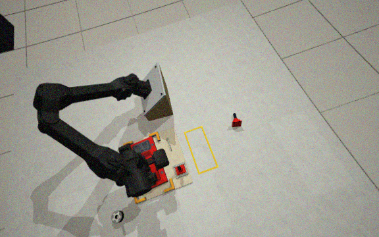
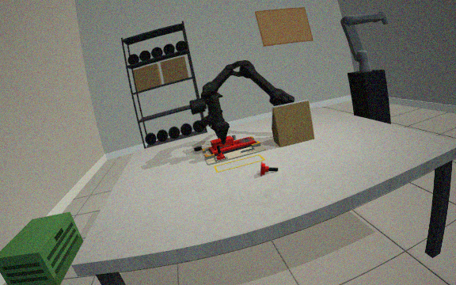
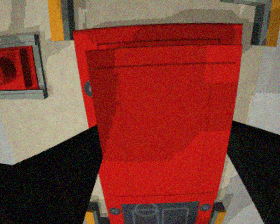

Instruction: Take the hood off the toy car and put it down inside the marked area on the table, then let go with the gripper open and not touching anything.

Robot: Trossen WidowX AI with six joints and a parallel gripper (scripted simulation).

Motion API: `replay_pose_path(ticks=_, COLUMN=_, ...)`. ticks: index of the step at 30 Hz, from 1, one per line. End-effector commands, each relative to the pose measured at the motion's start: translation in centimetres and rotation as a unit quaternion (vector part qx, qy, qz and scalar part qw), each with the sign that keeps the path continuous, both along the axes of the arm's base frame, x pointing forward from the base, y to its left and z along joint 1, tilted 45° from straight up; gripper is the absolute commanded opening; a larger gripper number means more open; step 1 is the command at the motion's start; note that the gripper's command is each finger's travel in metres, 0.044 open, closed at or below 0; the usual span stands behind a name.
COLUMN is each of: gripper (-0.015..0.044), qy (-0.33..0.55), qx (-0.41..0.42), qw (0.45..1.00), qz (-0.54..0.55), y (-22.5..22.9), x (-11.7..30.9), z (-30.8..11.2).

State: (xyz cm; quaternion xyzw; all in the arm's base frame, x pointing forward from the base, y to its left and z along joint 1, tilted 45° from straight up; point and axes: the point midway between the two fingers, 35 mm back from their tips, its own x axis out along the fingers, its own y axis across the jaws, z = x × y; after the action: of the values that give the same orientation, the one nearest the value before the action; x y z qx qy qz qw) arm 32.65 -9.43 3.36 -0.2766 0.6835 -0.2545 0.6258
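Note:
The red hood [image 3: 158, 110] is between the two black fingers of my gripper [image 3: 162, 128] [image 2: 223, 140], which is shut on it. In the wrist view the hood looks smaller than the car body and slightly offset from it, so it appears a little above the body. The red toy car [image 1: 153, 142] [image 2: 248, 141] [image 3: 81, 60] sits below, between yellow corner brackets. In the top view the arm hides the fingertips and most of the hood. The marked area, a yellow outline [image 1: 208, 170] [image 2: 240, 165], lies on the table beside the car's board, with nothing inside it.
A red block with a black knob [image 1: 180, 170] [image 2: 220, 157] [image 3: 31, 70] sits in a grey holder between car and outline. A red piece with a black handle [image 1: 237, 123] [image 2: 264, 169] lies beyond the outline. A wedge-shaped box [image 1: 162, 110] [image 2: 294, 124] and a wheel [image 1: 117, 216] stand nearby.

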Motion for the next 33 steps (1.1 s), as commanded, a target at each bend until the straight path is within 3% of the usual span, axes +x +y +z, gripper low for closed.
replay_pose_path(ticks=1, gripper=0.0000, qy=-0.003, qx=0.001, qw=1.000, qz=0.000, y=0.3, x=0.1, z=0.3)
replay_pose_path(ticks=33, gripper=0.0000, qy=-0.003, qx=0.003, qw=1.000, qz=0.000, y=3.5, x=0.5, z=3.4)
